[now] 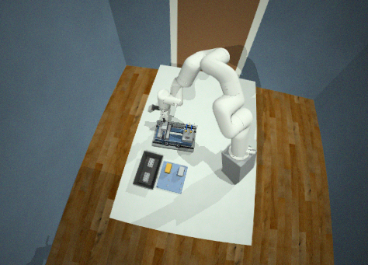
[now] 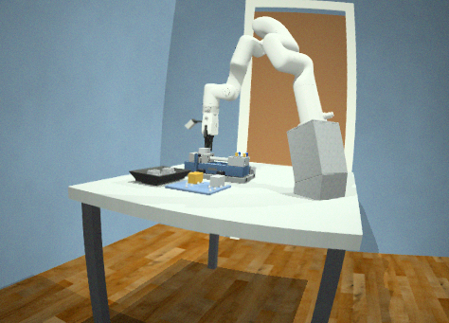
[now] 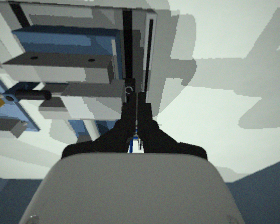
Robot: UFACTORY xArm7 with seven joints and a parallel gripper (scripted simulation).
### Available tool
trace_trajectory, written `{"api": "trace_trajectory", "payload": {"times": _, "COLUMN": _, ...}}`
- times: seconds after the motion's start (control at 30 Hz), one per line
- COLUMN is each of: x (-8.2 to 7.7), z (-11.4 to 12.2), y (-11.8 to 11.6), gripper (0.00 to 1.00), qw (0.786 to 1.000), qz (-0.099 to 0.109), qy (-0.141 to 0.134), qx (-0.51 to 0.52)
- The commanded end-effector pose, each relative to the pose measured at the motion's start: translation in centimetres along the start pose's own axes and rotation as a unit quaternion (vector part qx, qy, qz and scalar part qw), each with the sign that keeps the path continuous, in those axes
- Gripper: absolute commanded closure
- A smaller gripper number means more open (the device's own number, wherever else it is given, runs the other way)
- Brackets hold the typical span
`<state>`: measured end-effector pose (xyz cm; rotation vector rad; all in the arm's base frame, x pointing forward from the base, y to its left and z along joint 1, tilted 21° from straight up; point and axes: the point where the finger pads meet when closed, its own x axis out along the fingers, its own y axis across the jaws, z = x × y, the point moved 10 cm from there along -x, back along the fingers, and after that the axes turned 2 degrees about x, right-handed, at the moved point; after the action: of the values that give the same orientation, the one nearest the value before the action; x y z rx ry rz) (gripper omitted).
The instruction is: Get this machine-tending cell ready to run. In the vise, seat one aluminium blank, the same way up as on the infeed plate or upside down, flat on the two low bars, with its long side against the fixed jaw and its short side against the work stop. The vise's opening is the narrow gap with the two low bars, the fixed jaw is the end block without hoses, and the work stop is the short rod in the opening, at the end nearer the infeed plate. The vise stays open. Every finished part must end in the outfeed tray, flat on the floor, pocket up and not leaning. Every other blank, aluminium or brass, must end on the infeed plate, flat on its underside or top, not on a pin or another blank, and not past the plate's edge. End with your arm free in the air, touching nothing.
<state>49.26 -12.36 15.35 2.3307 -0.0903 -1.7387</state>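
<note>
The vise stands mid-table, with the blue-hosed jaw on its right end and the fixed jaw on its left. My gripper hangs just above the fixed-jaw end, shut and empty. It also shows in the exterior view and in the wrist view. The black work stop rod shows at the left of the wrist view. A brass blank and an aluminium blank lie on the blue infeed plate. Two finished parts lie in the black outfeed tray. I cannot tell what lies in the vise's opening.
The arm's grey base block stands at the table's right side. The tray and the plate sit side by side in front of the vise. A door stands behind the table.
</note>
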Motion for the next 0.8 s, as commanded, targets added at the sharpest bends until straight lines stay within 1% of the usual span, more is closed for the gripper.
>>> {"api": "trace_trajectory", "payload": {"times": 0.0, "x": -0.12, "z": -0.12, "y": -0.04, "gripper": 1.0, "qw": 1.0, "qz": 0.001, "qy": 0.002, "qx": 0.0}}
{"api": "trace_trajectory", "payload": {"times": 0.77, "x": -0.12, "z": -0.1, "y": -0.57, "gripper": 1.0, "qw": 1.0, "qz": 0.001, "qy": 0.002, "qx": 0.0}}
